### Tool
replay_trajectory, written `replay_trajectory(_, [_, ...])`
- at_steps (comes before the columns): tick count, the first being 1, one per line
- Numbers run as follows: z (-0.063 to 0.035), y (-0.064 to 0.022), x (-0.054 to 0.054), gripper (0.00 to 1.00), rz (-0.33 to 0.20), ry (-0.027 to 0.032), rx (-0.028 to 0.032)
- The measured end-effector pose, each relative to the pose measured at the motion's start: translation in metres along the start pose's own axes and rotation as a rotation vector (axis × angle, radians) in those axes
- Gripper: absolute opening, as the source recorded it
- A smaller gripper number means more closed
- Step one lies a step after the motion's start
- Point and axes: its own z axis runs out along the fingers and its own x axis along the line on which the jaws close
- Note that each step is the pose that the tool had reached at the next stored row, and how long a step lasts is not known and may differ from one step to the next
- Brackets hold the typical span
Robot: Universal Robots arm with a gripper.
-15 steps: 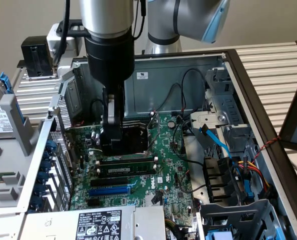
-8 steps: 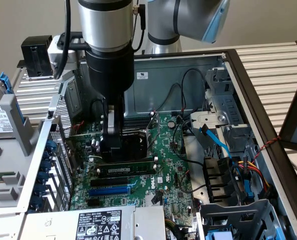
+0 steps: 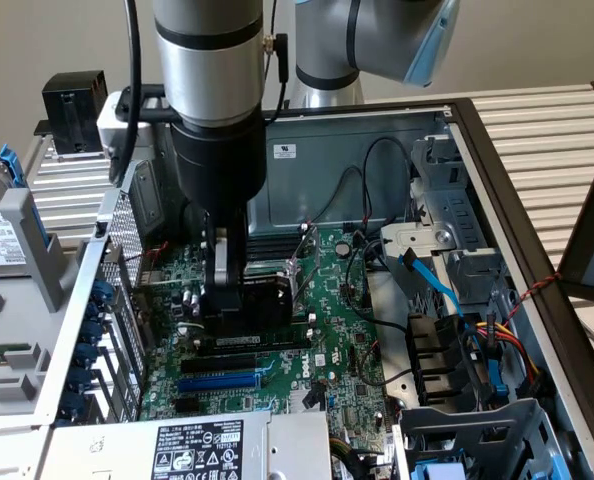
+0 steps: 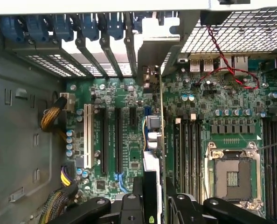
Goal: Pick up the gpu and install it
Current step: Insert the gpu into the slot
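While the gpu [image 3: 267, 305] stands upright over the motherboard [image 3: 342, 320],
we see the jaws of the gripper [image 3: 220, 298] clamped across it.

Small green gpu [image 3: 267, 305] with a black fan shroud on one face; clamped between the jaws, standing on its long edge; hangs low over the motherboard [image 3: 347, 300], at the black expansion slots [image 3: 239, 360]; seen edge-on from the wrist as a thin strip; seated or not, cannot tell.
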Motion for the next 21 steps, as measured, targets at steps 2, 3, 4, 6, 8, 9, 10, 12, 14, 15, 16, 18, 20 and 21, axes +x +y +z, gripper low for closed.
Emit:
replay_trajectory(2, [0.0011,0.0006,0.002,0.28,0.0,-0.0042,-0.0004])
replay_trajectory(3, [0.0014,0.0011,0.002,0.28,0.0,-0.0067,-0.0006])
replay_trajectory(4, [0.0016,0.0013,0.003,0.28,0.0,-0.0091,-0.0008])
replay_trajectory(6, [0.0028,0.0012,0.005,0.28,0.0,-0.015,-0.0014])
replay_trajectory(8, [0.0049,0.0009,0.009,0.28,0.001,-0.0212,-0.0021])
replay_trajectory(9, [0.006,0.0007,0.011,0.28,0.001,-0.0237,-0.0026])
replay_trajectory(10, [0.0069,0.0006,0.011,0.28,0.002,-0.0261,-0.0029])
replay_trajectory(12, [0.0082,0.0007,0.012,0.28,0.002,-0.0327,-0.0045])
replay_trajectory(14, [0.0086,0.0012,0.012,0.28,0.004,-0.0382,-0.006])
replay_trajectory(15, [0.0089,0.0018,0.012,0.28,0.005,-0.0406,-0.0066])
replay_trajectory(16, [0.0095,0.0022,0.012,0.28,0.006,-0.0419,-0.0069])
replay_trajectory(18, [0.0107,0.0032,0.012,0.28,0.009,-0.0428,-0.0074])
replay_trajectory(20, [0.0115,0.0035,0.012,0.28,0.01,-0.0432,-0.0076])
replay_trajectory(21, [0.0119,0.0038,0.012,0.28,0.011,-0.0433,-0.0078])
